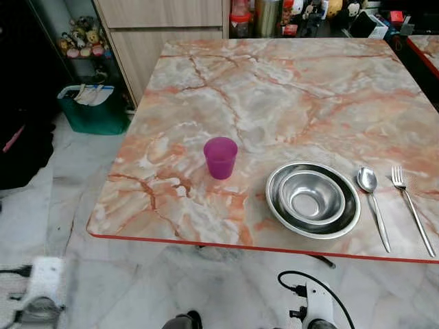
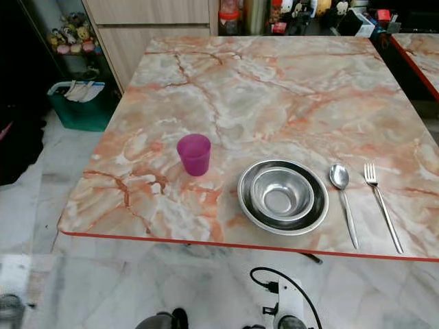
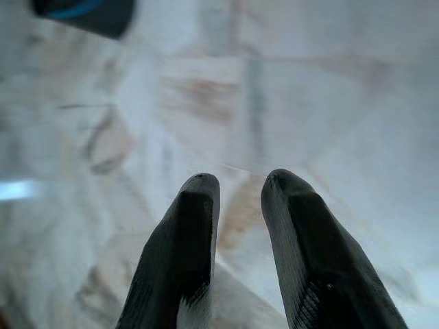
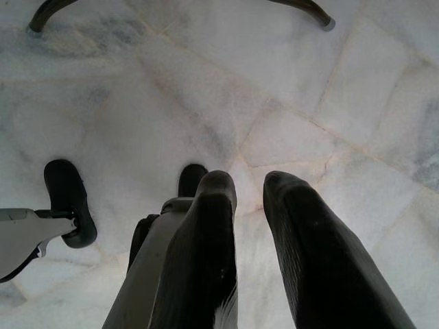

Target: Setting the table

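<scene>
hanging low over the floor, the left gripper (image 3: 236,205) and right gripper (image 4: 250,205) are slightly parted, empty. cup (image 1: 220,157), bowl (image 1: 313,199), spoon (image 1: 371,202) and fork (image 1: 410,207) sit near the table (image 1: 274,89) edge; a careless reach could knock them off.

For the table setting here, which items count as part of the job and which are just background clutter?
Part of the job:
purple cup
nested steel bowls
spoon
fork
marble table

Just lying about:
green bin on the floor to the robot's left
small figurines on a shelf
jars and boxes beyond the table's far edge

Both pincers hang over the floor, holding nothing.
</scene>
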